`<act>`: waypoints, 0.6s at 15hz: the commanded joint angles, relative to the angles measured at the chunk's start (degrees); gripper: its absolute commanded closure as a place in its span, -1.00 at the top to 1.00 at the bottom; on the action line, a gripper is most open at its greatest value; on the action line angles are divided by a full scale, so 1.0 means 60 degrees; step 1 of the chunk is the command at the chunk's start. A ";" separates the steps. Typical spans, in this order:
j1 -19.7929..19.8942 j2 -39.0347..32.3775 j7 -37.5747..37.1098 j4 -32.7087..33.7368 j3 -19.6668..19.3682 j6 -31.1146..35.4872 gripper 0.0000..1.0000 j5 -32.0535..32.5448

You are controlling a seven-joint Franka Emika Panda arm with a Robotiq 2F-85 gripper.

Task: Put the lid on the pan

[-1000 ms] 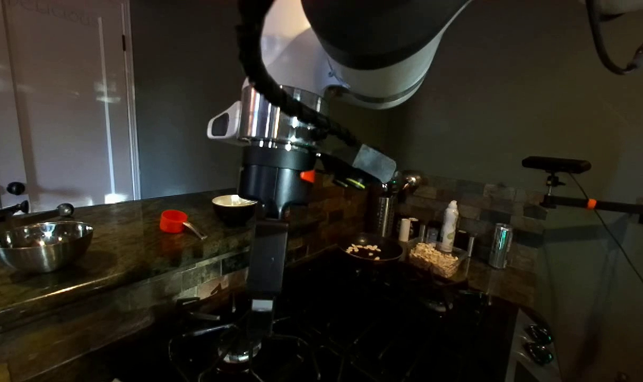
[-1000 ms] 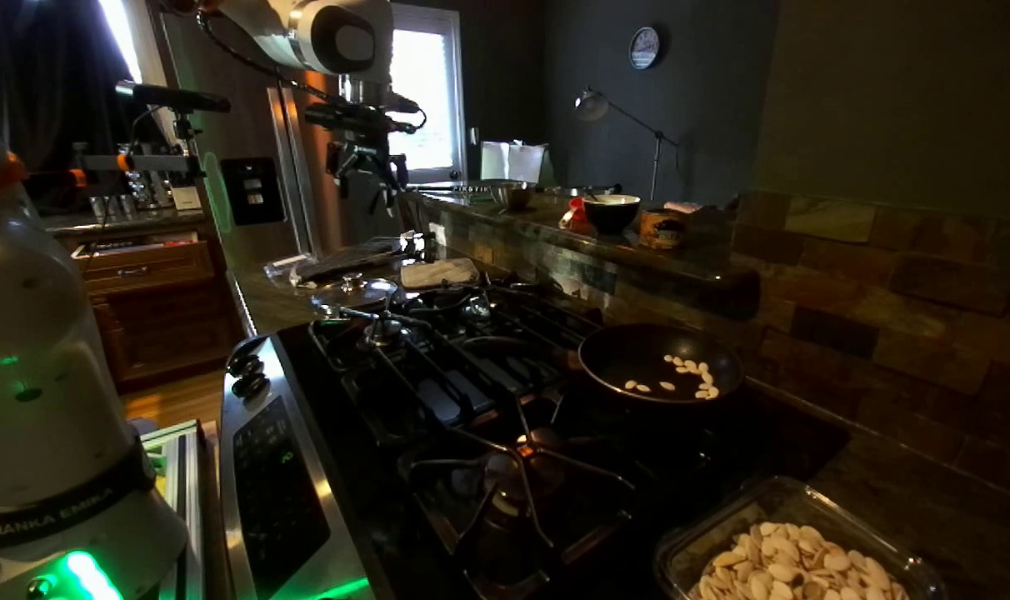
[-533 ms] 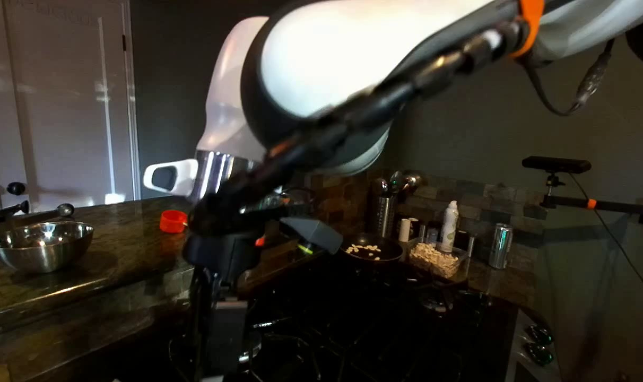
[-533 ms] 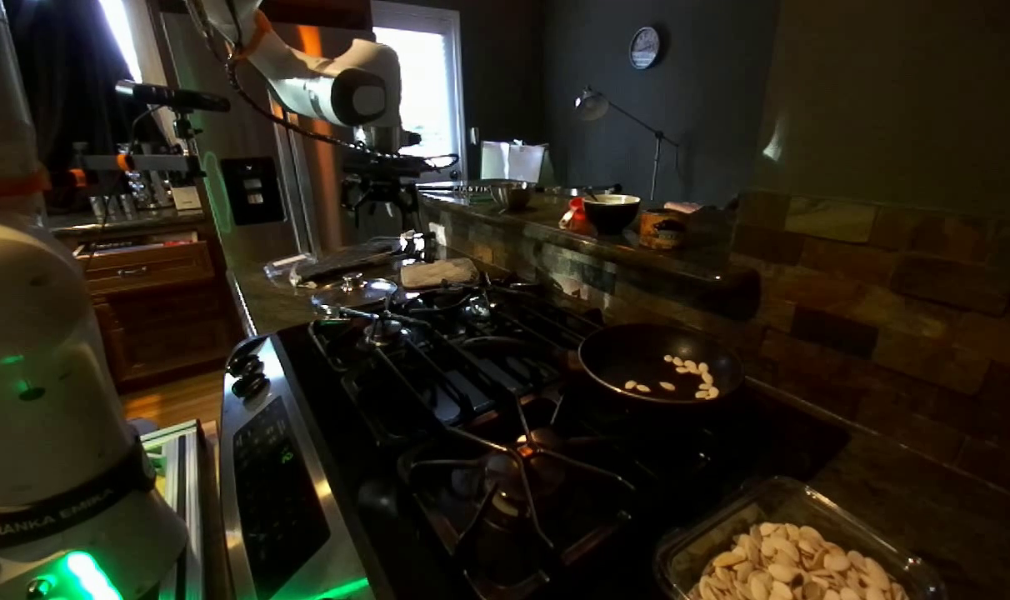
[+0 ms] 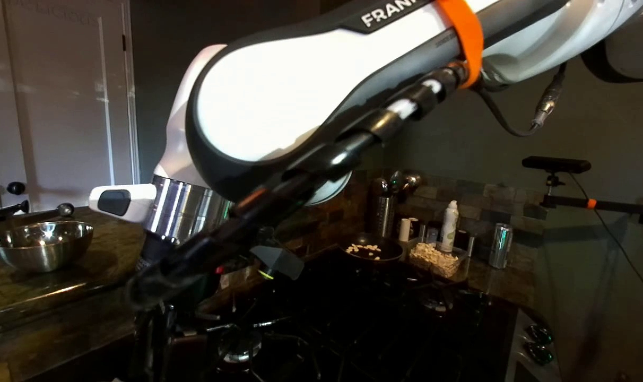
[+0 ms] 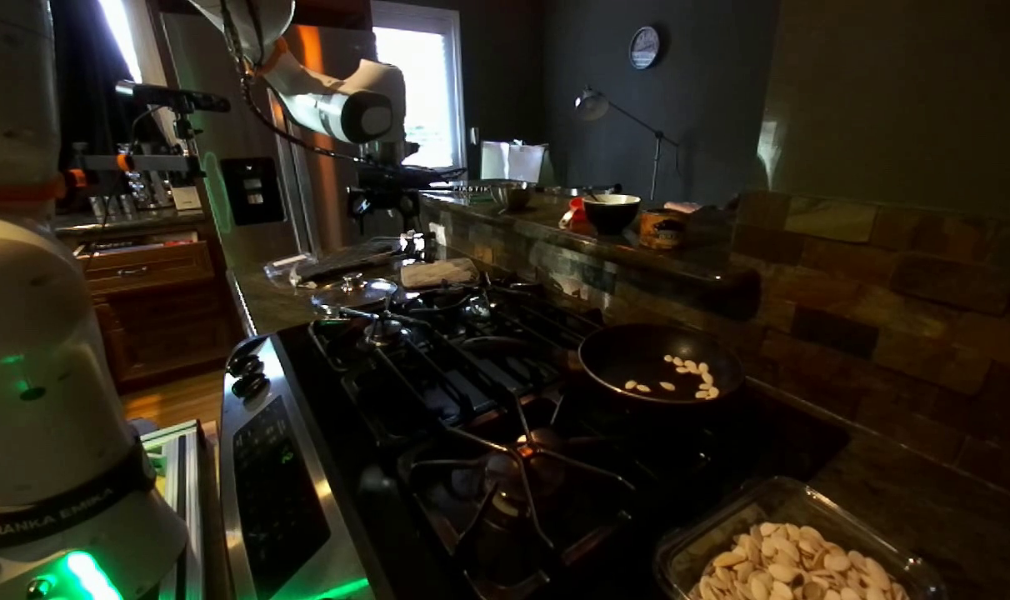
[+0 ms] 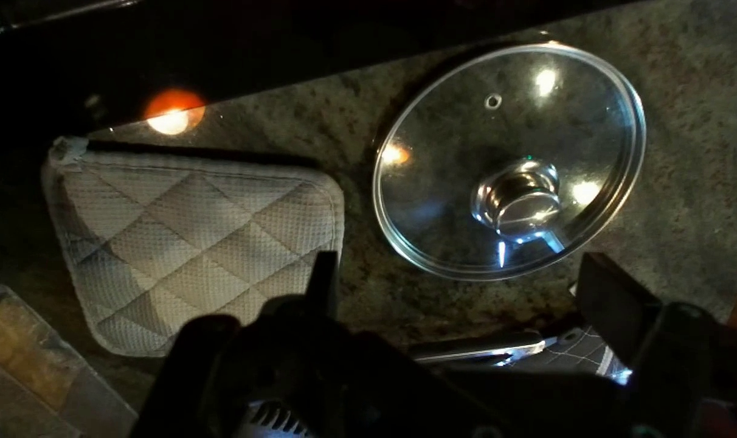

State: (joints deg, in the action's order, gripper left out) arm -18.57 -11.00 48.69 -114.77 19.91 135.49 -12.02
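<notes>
The gas stove (image 6: 472, 408) is flanked by a stone counter (image 7: 697, 121); the frying pan (image 6: 626, 358) is set on the stove, the glass lid (image 7: 505, 137) is laid on the counter, just beside a quilted pot holder (image 7: 201, 243). Over the counter the gripper (image 7: 458, 258) is spread wide, nothing grasped. The lid's steel knob (image 7: 522, 201) is turned up, and pumpkin seeds (image 6: 692, 367) are scattered in the pan.

My remote arm (image 5: 263, 111): slants down across the foreground.
Counter (image 5: 109, 249): a steel bowl (image 5: 41, 253) sits upright.
Can (image 5: 501, 246): stands near a white bottle (image 5: 449, 228).
</notes>
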 commanded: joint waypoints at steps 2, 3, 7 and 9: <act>0.0355 -0.0419 0.2471 0.0165 0.0457 0.0258 1.00 -0.0319; 0.0414 -0.0467 0.3062 0.0117 0.0507 0.0277 1.00 -0.0365; 0.0767 -0.0578 0.5629 -0.0177 0.0655 0.0718 1.00 -0.0640; 0.0878 -0.0917 0.6807 -0.0136 0.0776 0.1347 1.00 -0.0819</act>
State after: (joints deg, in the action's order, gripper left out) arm -15.06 -14.24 79.33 -114.92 22.62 138.59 -14.30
